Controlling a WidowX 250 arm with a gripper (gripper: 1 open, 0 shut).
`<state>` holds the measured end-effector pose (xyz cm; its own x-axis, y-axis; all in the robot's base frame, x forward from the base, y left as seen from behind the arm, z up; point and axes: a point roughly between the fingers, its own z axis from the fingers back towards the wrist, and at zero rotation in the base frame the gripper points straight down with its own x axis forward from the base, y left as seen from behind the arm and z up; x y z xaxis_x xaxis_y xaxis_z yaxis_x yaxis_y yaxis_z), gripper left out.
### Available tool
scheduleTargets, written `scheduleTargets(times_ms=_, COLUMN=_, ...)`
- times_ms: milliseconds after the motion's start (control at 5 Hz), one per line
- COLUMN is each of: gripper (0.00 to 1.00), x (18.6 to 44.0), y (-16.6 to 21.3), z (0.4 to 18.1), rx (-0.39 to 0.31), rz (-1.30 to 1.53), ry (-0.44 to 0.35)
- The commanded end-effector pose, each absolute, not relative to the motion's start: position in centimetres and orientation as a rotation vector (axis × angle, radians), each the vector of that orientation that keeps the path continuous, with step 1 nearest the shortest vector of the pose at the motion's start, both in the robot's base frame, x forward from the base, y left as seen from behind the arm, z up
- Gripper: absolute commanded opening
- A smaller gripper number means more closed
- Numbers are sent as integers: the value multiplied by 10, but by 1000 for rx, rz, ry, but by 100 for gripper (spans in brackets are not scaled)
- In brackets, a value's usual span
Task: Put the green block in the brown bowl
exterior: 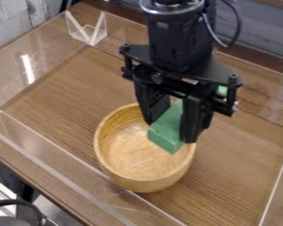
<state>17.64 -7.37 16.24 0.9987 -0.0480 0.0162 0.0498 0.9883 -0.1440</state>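
The brown bowl [123,163] is a round light wooden bowl standing near the front of the wooden table. The green block [169,131] hangs tilted over the bowl's right side, just above its rim, clamped between the two black fingers of my gripper [172,124]. The gripper points straight down and is shut on the block. The fingers hide the block's upper part.
Clear acrylic walls [32,66] fence the wooden table [73,97] on all sides. A small clear plastic stand [87,28] sits at the back left. A black cable [230,35] runs down beside the arm.
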Motion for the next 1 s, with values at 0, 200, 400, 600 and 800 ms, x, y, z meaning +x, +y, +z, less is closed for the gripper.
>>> scheduleTargets(times_ms=0, gripper=0, x=181, y=-70, z=166, rx=-157, rz=-33, ry=-51)
scheduleTargets(times_ms=200, gripper=0, x=181, y=-67, z=161, rx=-155, rz=-24, ry=-49)
scheduleTargets(times_ms=400, gripper=0, x=182, y=-64, z=156, rx=-153, rz=-16, ry=-48)
scheduleTargets(times_ms=600, gripper=0, x=182, y=-62, z=151, rx=-152, rz=-9, ry=-45)
scheduleTargets(times_ms=800, gripper=0, x=182, y=-61, z=144, rx=-149, rz=-4, ry=-41)
